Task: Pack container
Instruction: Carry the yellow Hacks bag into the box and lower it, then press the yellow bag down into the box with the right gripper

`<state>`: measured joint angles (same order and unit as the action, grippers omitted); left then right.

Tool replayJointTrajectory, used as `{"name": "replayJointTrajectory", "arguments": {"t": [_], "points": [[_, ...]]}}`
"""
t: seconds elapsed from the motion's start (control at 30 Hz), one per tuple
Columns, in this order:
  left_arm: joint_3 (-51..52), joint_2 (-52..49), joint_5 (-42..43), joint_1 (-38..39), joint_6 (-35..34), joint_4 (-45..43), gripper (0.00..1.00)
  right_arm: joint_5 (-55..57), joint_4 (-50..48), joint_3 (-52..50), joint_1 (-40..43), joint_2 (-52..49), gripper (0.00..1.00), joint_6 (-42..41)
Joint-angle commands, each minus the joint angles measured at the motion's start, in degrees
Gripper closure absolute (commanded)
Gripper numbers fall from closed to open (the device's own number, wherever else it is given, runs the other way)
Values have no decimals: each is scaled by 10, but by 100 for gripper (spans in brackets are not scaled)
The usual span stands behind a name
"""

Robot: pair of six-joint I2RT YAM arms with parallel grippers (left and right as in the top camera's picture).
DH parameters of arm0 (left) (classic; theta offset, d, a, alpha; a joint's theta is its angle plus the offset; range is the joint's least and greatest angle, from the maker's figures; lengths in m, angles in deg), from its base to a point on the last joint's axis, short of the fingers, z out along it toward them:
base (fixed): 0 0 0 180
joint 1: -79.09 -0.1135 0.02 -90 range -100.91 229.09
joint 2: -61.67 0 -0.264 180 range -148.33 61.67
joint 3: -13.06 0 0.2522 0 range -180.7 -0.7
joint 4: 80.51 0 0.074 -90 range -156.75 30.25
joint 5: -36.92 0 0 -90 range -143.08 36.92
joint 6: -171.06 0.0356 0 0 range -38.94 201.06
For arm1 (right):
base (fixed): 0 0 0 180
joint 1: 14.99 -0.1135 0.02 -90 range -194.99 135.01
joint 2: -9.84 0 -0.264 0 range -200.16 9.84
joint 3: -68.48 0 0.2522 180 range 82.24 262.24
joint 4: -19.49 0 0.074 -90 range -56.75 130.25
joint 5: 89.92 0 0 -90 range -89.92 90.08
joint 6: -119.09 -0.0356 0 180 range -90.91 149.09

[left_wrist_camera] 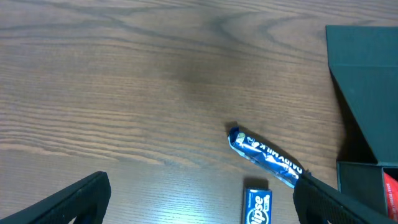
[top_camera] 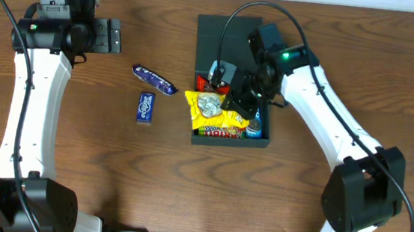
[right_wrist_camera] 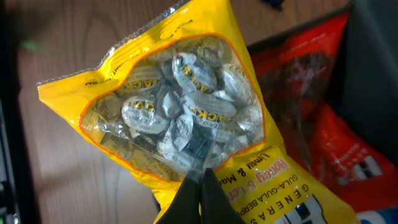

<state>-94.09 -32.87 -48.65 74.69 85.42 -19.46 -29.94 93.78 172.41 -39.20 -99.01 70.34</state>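
The dark green container [top_camera: 231,141] lies open at centre, its lid [top_camera: 230,28] flipped away. Inside it are a red pack [top_camera: 204,82] and a yellow candy bag [top_camera: 211,109], whose corner hangs over the left wall. My right gripper [top_camera: 237,102] is over the box, shut on that bag. In the right wrist view its fingertips [right_wrist_camera: 200,180] pinch the yellow candy bag [right_wrist_camera: 186,118] beside the red pack [right_wrist_camera: 311,106]. My left gripper [top_camera: 109,36] hovers open at the far left, holding nothing. A blue chocolate bar [top_camera: 154,80] and a blue gum pack [top_camera: 145,107] lie left of the box.
In the left wrist view the open left gripper [left_wrist_camera: 205,202] looks down on bare wood, with the chocolate bar [left_wrist_camera: 266,157] and gum pack [left_wrist_camera: 257,206] near its right finger [left_wrist_camera: 342,202]. The container's lid [left_wrist_camera: 367,81] rises at the right edge. A blue item [top_camera: 254,126] sits in the box.
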Motion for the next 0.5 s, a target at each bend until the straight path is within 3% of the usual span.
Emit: {"name": "replayJointTrajectory", "arguments": {"t": [0.0, 0.47], "points": [[-5, -3, -5, -1, 4, -1, 5, -19, -24, -35, -4, -3, 99, -16], [-5, -3, -5, -1, 4, -1, 5, 16, -156, -173, -7, -3, 98, -16]]}}
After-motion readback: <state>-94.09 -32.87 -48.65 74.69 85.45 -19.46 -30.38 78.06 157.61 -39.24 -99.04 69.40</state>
